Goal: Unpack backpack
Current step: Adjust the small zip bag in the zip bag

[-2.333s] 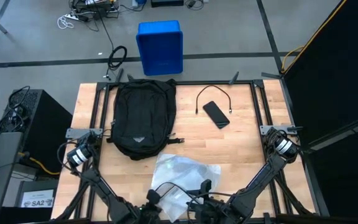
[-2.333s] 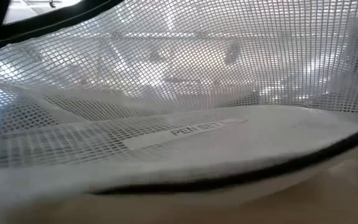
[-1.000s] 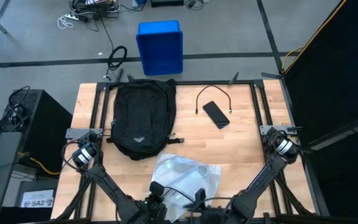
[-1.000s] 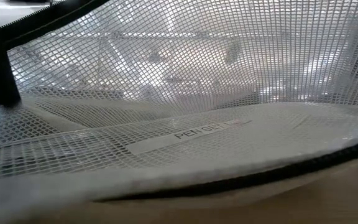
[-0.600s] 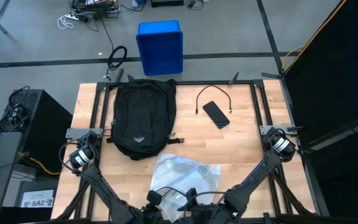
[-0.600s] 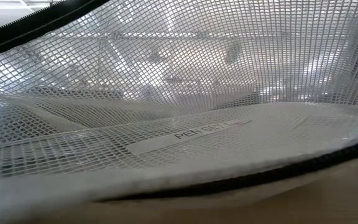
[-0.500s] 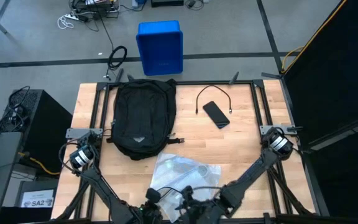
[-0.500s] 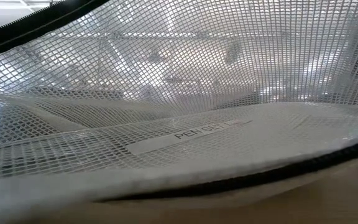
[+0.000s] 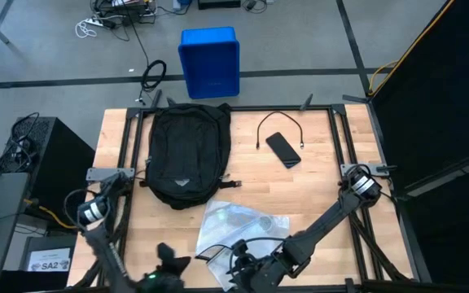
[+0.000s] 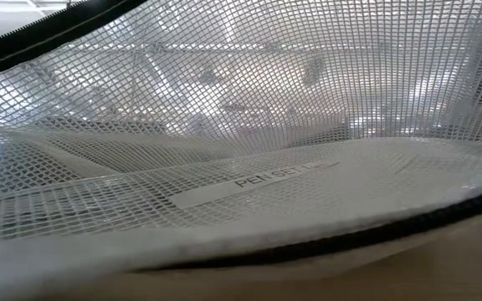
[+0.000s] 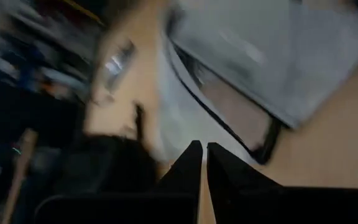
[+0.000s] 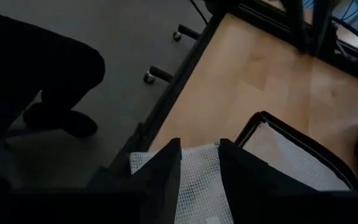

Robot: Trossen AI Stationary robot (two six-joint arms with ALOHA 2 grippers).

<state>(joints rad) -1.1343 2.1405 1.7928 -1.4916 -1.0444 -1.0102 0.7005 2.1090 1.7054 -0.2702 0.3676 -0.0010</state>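
At the near edge of your wooden counter (image 9: 316,195), the right gripper (image 12: 199,163) has its two dark fingers (image 12: 161,171) standing a little apart with white mesh between them; whether they actually pinch it, you cannot tell. That mesh belongs to the one translucent white mesh pouch with black zip edging (image 9: 243,228), lying at the near middle of the counter. The left gripper (image 11: 199,163) sits at the near left with its fingers pressed together, holding nothing.

Only the low view lets you read the pouch's white label (image 10: 253,182), "PEN SET"; the mesh fills that whole picture. Only the right wrist view shows a person's dark trouser leg and shoe (image 12: 48,93) on the floor off the counter's edge.

Farther back, the one large black fabric backpack (image 9: 187,153) lies flat at the far left. To its right lie one black phone (image 9: 283,149) and one thin black cable (image 9: 278,124). Beyond the counter, one blue plastic bin (image 9: 209,61) stands on the floor.
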